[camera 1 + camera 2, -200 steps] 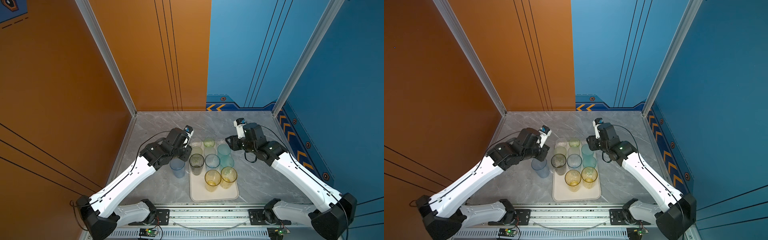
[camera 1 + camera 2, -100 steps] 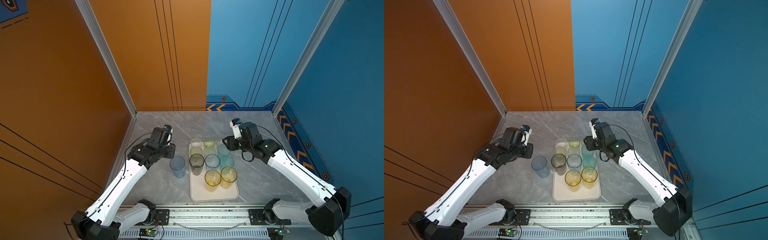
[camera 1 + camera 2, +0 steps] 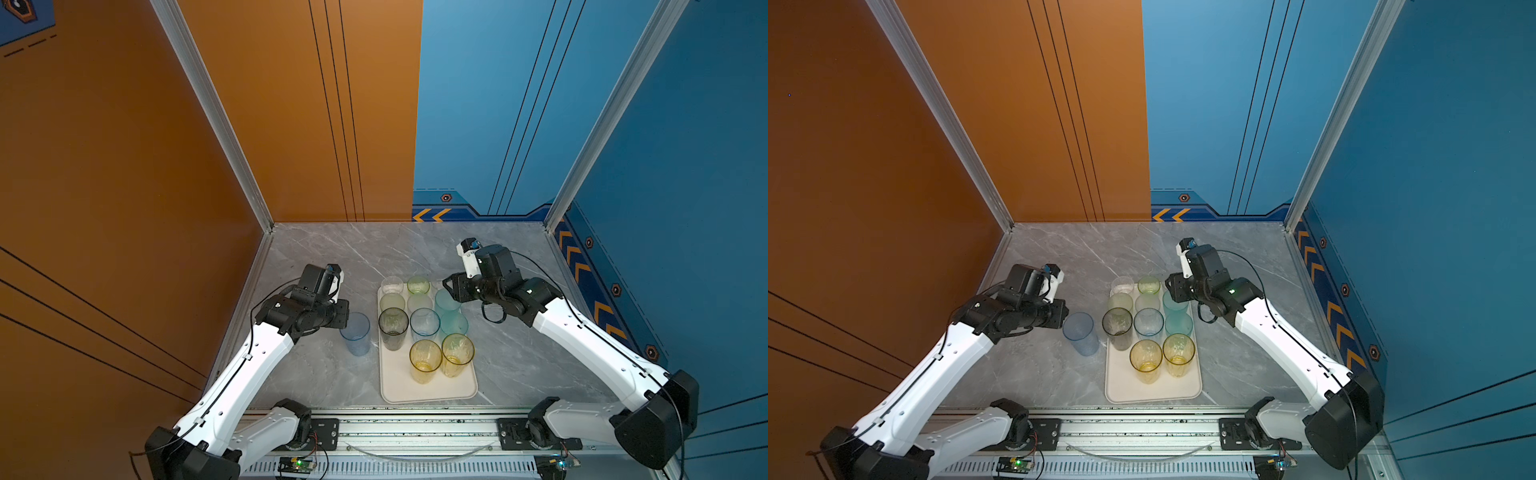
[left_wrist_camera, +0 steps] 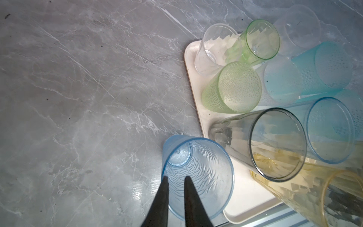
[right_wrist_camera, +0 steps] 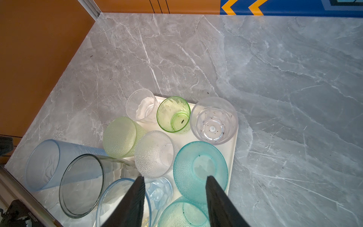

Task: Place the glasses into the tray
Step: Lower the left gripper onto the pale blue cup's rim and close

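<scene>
1. Glasses [image 3: 1148,322] number twelve; one blue glass [image 4: 206,167] has the left gripper [image 4: 176,177] at its rim, jaws a narrow slit apart, nothing visibly pinched. Whether it touches the rim I cannot tell.
2. That blue glass stands upright on the table [image 3: 374,249], just beside the tray [image 3: 428,390] at its 9 o'clock, taking the far wall [image 3: 374,124] as 12.
3. At the tray's 1 o'clock the right gripper [image 5: 175,176] hovers over a teal glass [image 5: 200,157], jaws wide apart and empty.
4. Eleven glasses stand on the tray: three clear, two green, two teal, two yellow, one light blue, one grey.
5. Rows from 12 to 6: clear, green, clear; green, clear, teal; grey, light blue, teal; the two yellow.
6. One tray, two grippers.
</scene>
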`<control>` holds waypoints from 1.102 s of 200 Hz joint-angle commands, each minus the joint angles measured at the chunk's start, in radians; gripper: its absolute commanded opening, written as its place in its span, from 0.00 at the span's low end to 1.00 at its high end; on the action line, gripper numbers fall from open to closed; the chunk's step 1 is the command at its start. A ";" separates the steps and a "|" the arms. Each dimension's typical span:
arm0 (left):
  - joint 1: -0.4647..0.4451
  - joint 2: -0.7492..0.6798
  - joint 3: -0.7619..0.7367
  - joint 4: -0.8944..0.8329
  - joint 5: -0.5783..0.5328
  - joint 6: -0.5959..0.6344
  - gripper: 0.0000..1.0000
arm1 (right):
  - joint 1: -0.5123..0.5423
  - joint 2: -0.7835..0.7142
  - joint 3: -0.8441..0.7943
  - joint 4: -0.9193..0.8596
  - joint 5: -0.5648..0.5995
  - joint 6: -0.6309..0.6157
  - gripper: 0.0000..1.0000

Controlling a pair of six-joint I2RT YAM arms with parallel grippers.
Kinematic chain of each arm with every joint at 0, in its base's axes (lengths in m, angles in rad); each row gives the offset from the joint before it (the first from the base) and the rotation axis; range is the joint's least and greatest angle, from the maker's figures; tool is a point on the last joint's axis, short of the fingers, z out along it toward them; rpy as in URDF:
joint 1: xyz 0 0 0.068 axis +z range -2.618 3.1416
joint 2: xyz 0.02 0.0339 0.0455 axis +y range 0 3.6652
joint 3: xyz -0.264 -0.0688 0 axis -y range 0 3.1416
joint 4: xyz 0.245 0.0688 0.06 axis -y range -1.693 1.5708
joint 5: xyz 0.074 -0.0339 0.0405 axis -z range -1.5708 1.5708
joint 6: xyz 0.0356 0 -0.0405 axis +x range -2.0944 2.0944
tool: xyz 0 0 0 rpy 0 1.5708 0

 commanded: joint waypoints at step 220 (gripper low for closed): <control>-0.001 0.066 -0.041 -0.083 -0.048 -0.073 0.23 | 0.008 -0.003 -0.042 0.038 -0.062 -0.051 0.49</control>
